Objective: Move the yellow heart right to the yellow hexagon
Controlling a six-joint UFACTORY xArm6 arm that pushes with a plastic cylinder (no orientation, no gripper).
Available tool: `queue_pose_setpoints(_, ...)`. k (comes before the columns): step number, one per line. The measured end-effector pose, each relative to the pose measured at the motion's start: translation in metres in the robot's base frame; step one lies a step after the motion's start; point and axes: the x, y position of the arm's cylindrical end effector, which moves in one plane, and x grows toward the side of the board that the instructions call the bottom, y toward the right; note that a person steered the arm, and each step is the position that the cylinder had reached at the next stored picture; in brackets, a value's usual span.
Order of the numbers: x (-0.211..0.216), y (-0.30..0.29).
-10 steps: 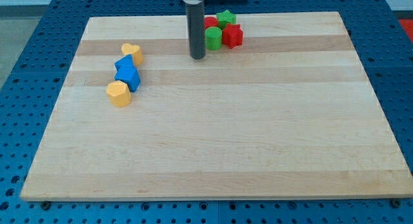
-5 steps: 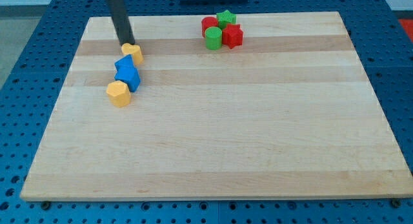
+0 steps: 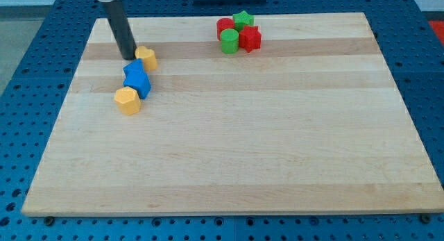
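Note:
The yellow heart (image 3: pixel 146 57) lies near the board's top left. My tip (image 3: pixel 129 57) touches the heart's left side. Just below the heart are two blue blocks (image 3: pixel 137 78), shapes hard to tell, pressed together. The yellow hexagon (image 3: pixel 127 101) sits below and left of them, touching the lower blue block.
A cluster sits at the top middle: a green star (image 3: pixel 242 19), a red block (image 3: pixel 225 26), a green cylinder (image 3: pixel 229 41) and a red star (image 3: pixel 250 39). The wooden board (image 3: pixel 277 144) lies on a blue pegboard table.
My tip moved from the top middle leftwards to the yellow heart, then moved level to the heart's left side. The heart has shifted slightly right.

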Motion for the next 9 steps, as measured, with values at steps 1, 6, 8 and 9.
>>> queue_pose_setpoints(1, 0.002, 0.025)
queue_pose_setpoints(6, 0.085, 0.13)
queue_pose_setpoints(8, 0.104, 0.123)
queue_pose_setpoints(9, 0.126, 0.11)
